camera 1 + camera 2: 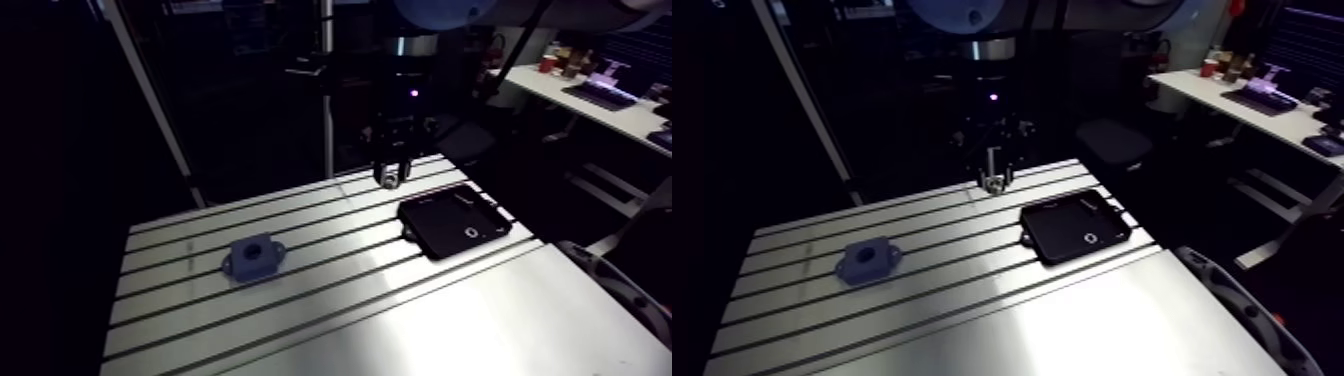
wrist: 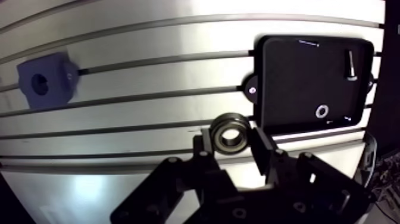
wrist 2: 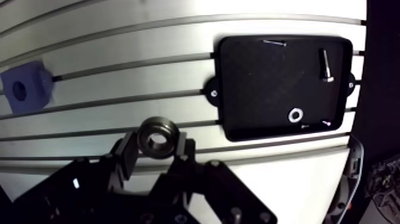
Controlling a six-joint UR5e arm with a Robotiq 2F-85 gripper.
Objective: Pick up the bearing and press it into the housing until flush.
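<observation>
Looking at the arm view first, you have the gripper (image 1: 390, 176) hanging over the slotted table (image 1: 330, 300), just past the far corner of the black tray (image 1: 455, 222), with a pale ring showing at its tips. The blue-grey housing (image 1: 253, 258) sits flat on the table well apart from the tray, along the same run of slots, with its round bore facing up. Turning to the wrist view, you see the two fingers (image 2: 205, 143) parted only as far as the bearing (image 2: 231, 132) is wide. They press on its outer ring from both sides, so the bearing is clamped in the gripper with its centre hole turned toward the camera. From this view the bearing lies just beside the tray's edge, outside the tray. Inside the tray, a bolt (image 2: 351, 64) lies near a corner away from the bearing, and a small washer (image 2: 322, 111) rests closer to the edge on the bearing's side. The housing stays well apart from the tray, beyond the bearing.
</observation>
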